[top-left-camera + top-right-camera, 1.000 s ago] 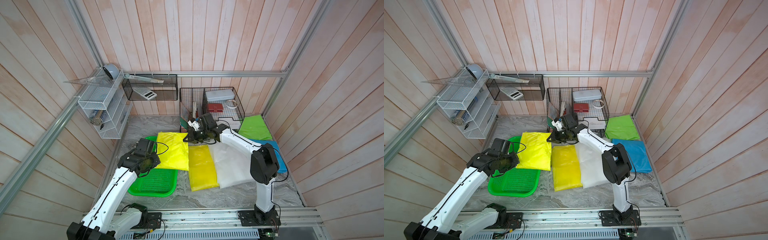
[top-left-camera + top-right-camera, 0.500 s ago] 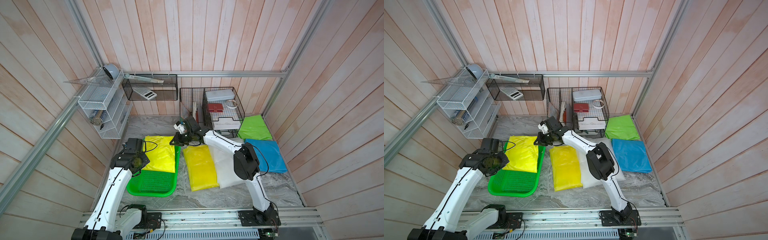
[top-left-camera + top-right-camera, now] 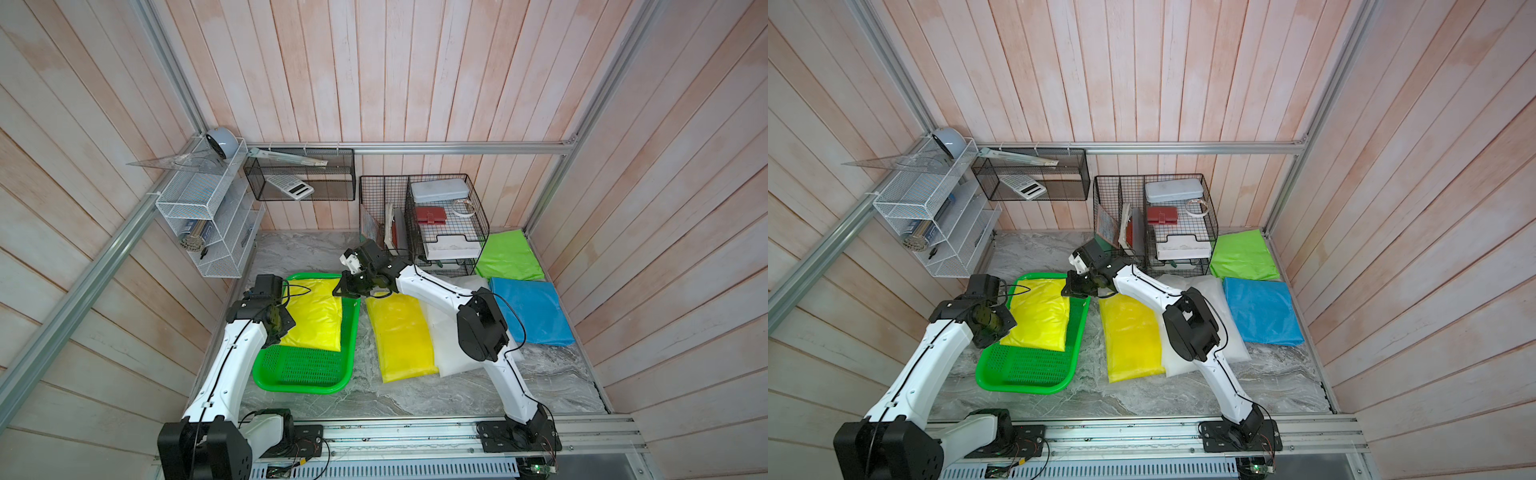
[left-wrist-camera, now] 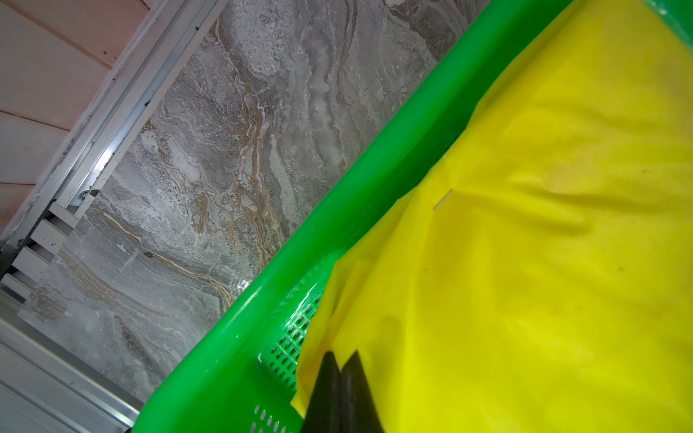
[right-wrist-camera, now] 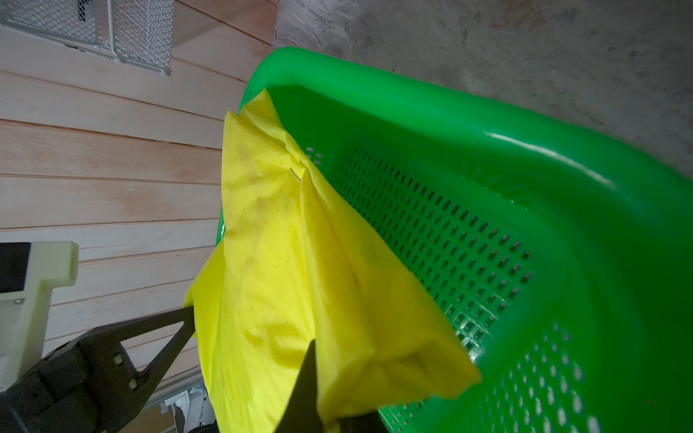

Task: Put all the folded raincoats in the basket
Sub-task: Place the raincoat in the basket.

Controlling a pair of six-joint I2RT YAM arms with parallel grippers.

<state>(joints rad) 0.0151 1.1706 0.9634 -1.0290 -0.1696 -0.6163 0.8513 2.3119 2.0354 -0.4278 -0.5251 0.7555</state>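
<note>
**Both jaws pinched on the yellow raincoat, and it's over the basket!**

Your left gripper (image 4: 339,369) is closed tight on the raincoat's (image 3: 316,316) edge at one long side of the basket (image 3: 348,332). Your right gripper (image 5: 249,333) is clamped narrow on a bunched corner at the basket's far end, lifted clear of the perforated base. The raincoat's long axis runs along the basket's length. One short end points at the far rim and the other stops short of the near end. A second yellow raincoat (image 3: 401,336) lies outside, just beside the basket's other long side.
</note>
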